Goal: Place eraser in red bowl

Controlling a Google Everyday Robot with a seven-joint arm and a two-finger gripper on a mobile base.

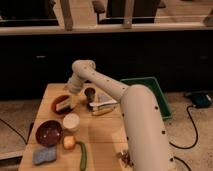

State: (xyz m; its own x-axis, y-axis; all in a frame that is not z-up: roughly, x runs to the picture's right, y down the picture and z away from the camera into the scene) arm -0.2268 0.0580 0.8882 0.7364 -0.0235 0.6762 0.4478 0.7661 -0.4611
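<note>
Wooden tabletop (107, 137) carries the things, and a white arm (145, 125) rises from its near right corner, bends over the far edge and drops leftward. A green tray (152, 86) sits at the right. The red bowl (49, 133) stands front left. The gripper (73, 98) hangs just beside the eraser (63, 104), a pale block on a dark dish behind the bowl; apart or together, I cannot tell

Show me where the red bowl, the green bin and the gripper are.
red bowl (48, 133): camera view, bare inside of the bowl.
green bin (152, 90): camera view, bare part of its inside.
gripper (74, 99): camera view, its tip, behind the red bowl.
</note>
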